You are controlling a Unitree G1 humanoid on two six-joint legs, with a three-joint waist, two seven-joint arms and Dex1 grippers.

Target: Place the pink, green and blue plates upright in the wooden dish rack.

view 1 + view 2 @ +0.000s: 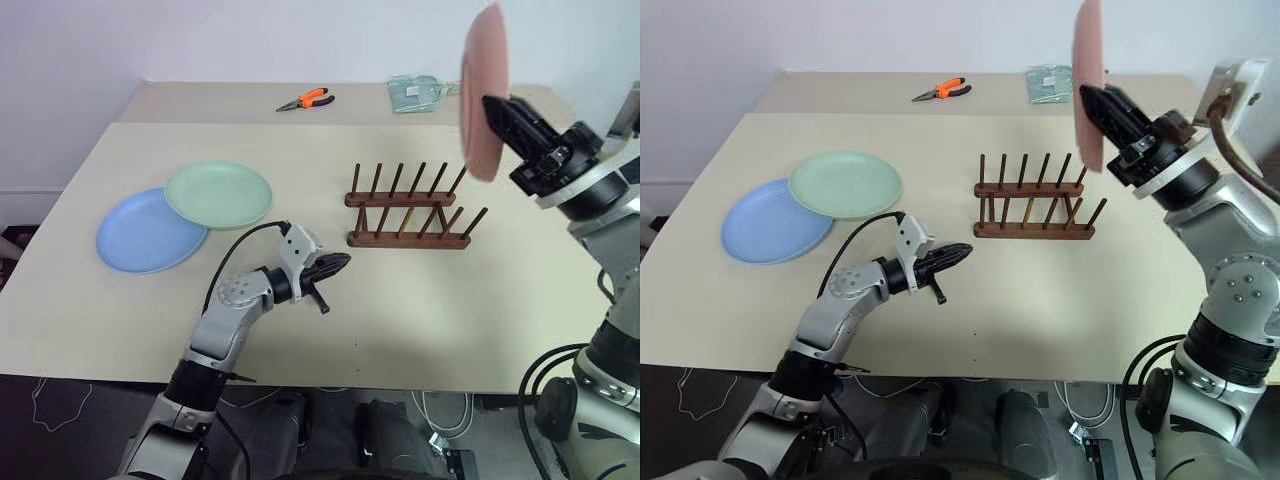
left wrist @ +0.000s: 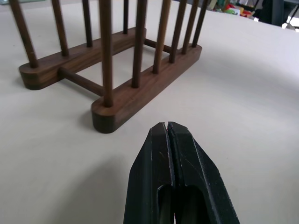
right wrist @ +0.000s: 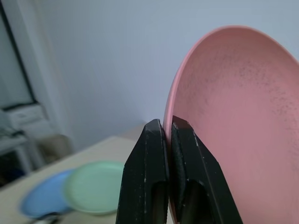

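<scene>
The bench (image 1: 420, 330) carries everything but one plate: the wooden dish rack (image 1: 408, 213) stands near its middle, its two rails running left to right, with paired rows of thin pegs leaning a little toward the right and every slot empty. Well to the left of the rack lie the blue plate (image 1: 140, 232) and the green plate (image 1: 218, 194), both flat, the green one overlapping the blue one's right edge. The pink plate (image 1: 485, 90) is in the air, above and to the right of the rack's right end, held on edge, about upright, by the right pincer (image 1: 497, 108), which is clenched on its rim, one finger on each face. So the rack lies down and to the left of the held plate, and the right arm is plainly the one to serve it. As the head views show it, the plate's faces look left and right, which seems to suit slots that cross the rails; lowering it between two peg pairs looks like the coming step. The left pincer (image 1: 338, 264) is clenched on nothing, hovering low over the bench, pointing at the rack's near left end, close by but apart from it.
</scene>
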